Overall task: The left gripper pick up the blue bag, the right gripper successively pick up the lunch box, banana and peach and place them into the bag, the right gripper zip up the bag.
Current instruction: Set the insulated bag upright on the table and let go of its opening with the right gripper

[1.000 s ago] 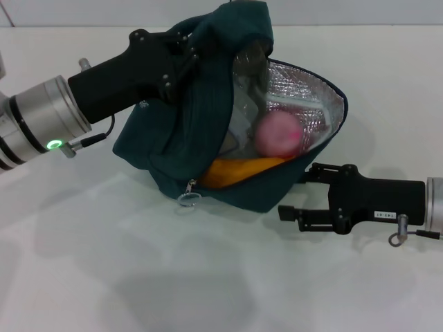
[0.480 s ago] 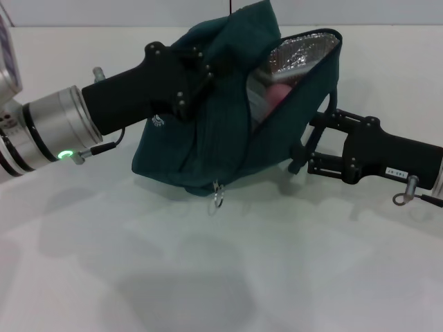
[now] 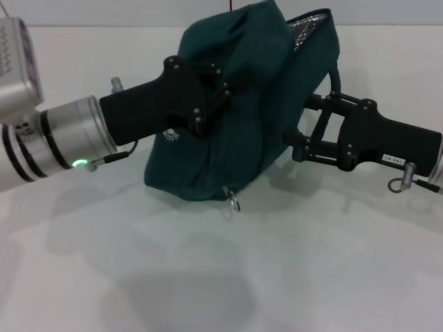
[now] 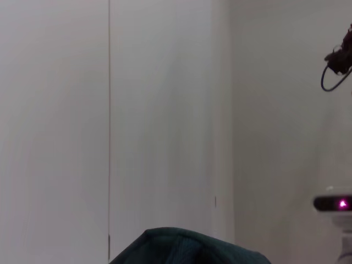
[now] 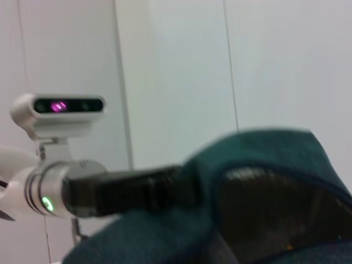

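The blue bag [image 3: 235,138] hangs above the white table, its mouth turned up and back so only a strip of foil lining [image 3: 308,24] shows. Its zipper ring pull [image 3: 234,203] dangles at the bottom edge. My left gripper [image 3: 214,104] is shut on the bag's fabric at its left side and holds it up. My right gripper [image 3: 304,128] is open, its fingers spread against the bag's right side. The lunch box, banana and peach are hidden. The right wrist view shows the bag [image 5: 264,165] and the left gripper [image 5: 126,192]. The bag's top [image 4: 187,247] shows in the left wrist view.
The white table [image 3: 208,277] stretches below and in front of the bag. A dark handle loop [image 3: 336,76] hangs at the bag's right side above my right gripper. The left arm's wrist camera [image 5: 60,107] shows in the right wrist view.
The left gripper has shifted the bag to the right, and its mouth has turned away, hiding the peach and banana. The right gripper rose from the table to the bag's right side.
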{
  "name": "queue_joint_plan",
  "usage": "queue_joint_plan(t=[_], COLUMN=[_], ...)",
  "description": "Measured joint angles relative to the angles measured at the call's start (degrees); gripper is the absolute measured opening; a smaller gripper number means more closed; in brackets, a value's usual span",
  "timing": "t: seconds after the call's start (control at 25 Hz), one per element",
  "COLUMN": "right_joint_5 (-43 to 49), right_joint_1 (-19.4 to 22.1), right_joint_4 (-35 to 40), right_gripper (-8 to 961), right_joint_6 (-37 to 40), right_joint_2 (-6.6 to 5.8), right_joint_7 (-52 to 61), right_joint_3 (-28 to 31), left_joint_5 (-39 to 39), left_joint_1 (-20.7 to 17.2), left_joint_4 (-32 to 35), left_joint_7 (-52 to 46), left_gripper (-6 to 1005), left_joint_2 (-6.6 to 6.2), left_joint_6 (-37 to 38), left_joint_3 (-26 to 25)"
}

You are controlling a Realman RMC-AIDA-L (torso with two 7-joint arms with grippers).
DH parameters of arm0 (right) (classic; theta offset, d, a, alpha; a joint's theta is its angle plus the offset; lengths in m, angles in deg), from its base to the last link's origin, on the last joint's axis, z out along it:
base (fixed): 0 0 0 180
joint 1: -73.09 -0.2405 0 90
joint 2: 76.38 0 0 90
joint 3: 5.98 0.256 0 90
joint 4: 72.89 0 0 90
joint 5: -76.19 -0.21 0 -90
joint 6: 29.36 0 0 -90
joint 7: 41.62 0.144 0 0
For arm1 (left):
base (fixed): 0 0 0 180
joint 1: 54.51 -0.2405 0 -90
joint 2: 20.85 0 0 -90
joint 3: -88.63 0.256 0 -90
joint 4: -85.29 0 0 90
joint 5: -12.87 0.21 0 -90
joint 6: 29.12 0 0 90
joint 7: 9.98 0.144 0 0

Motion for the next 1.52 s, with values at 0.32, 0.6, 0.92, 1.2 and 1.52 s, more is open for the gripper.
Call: queue_joint_plan(t=[0.32, 0.6, 0.92, 1.2, 1.52], right_joint_5=[-0.36, -0.43, -1.21, -1.27, -1.37], right_joint_1=[-0.34, 0.63, 0.84, 0.81, -0.10], right_joint_4=[0.09, 0.22, 0.23, -0.63, -2.16], right_gripper=[752, 747, 421, 300, 298], right_joint_6=[1.42, 1.21, -0.44, -2.43, -4.48], right_joint_2=[0.00, -0.03, -0.02, 0.00, 0.00], right_joint_7=[-1.38, -1.50, -2.28, -2.22, -2.01], right_joint_3=[-0.88, -0.65, -0.75, -1.30, -4.14], left_joint_5=[0.46, -3.21, -4.22, -4.24, -3.92], left_joint_1=[0.15, -0.90, -0.63, -0.69, -0.19], left_joint_4=[2.69, 2.27, 2.13, 2.26, 2.30], left_joint_7=[1.50, 1.65, 2.90, 3.09, 3.08], left_gripper=[34, 35, 35, 35, 35], left_joint_2=[-0.01, -0.05, -0.19, -0.28, -0.28], left_joint_6=[-9.33, -11.24, -14.49, -14.35, -14.31], left_joint_3=[-0.01, -0.18, -0.09, -0.08, 0.00])
